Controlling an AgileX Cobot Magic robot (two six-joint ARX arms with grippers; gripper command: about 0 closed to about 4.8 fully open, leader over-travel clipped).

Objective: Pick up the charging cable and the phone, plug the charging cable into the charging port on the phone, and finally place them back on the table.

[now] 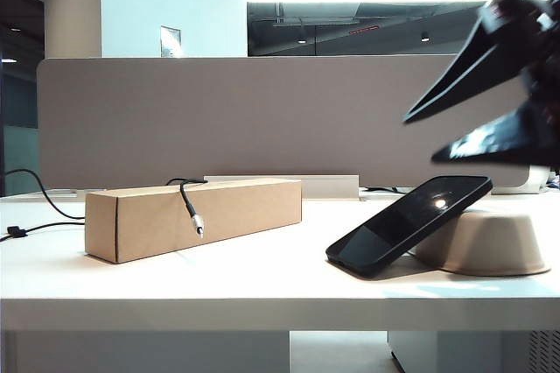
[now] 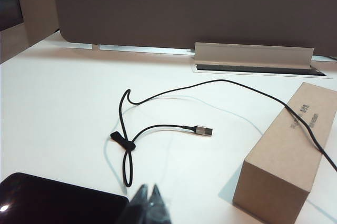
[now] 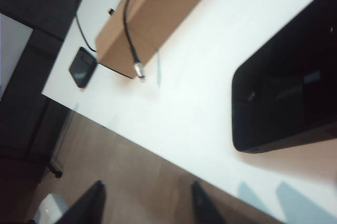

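I judge I'm at the opening step: nothing is picked up yet. My right pincer (image 1: 420, 138) hangs with its dark fingers spread wide in the air just above the phone (image 1: 409, 224), not touching it. My left pincer (image 2: 148, 203) hangs pinched shut and empty, well above the table near the worktop's (image 1: 262, 281) left side.

The phone is a slim glossy black slab with rounded corners, propped on a slant against a beige matte pulp bowl (image 1: 494, 243), its lower short edge on the smooth white worktop. The charging cable (image 1: 189, 202), a thin black cord, droops over a plain cardboard box (image 1: 157, 220), its small silvery plug dangling down the front face.

Next I'd lower the right pincer onto the phone's long edges; that slick casing could slide off the bowl.
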